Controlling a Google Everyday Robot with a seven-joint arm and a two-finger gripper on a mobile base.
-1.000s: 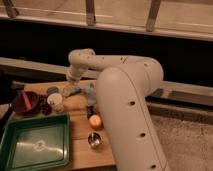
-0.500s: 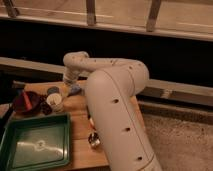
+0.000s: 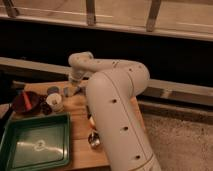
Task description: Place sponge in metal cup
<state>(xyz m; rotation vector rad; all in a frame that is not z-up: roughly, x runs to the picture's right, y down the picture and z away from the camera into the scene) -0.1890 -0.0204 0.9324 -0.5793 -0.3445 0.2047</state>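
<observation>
The metal cup (image 3: 93,140) stands on the wooden table (image 3: 80,127) near its front edge, right beside my white arm (image 3: 115,105). My gripper (image 3: 75,88) is at the back of the table, well beyond the cup, low over a few small objects. A small grey piece (image 3: 67,91) sits just left of the gripper; I cannot tell whether it is the sponge, but it is not held. The arm hides most of the table's right side.
A green tray (image 3: 35,146) lies at the front left. A dark red bowl (image 3: 25,101), a white cup (image 3: 55,103) and a small grey lid-like thing (image 3: 52,90) are at the back left. An orange object (image 3: 91,120) peeks out beside the arm. A dark wall and railing stand behind.
The arm has swung left and closer to the camera, now covering more of the table. The gripper has moved slightly down at the table's back, towards the small objects.
</observation>
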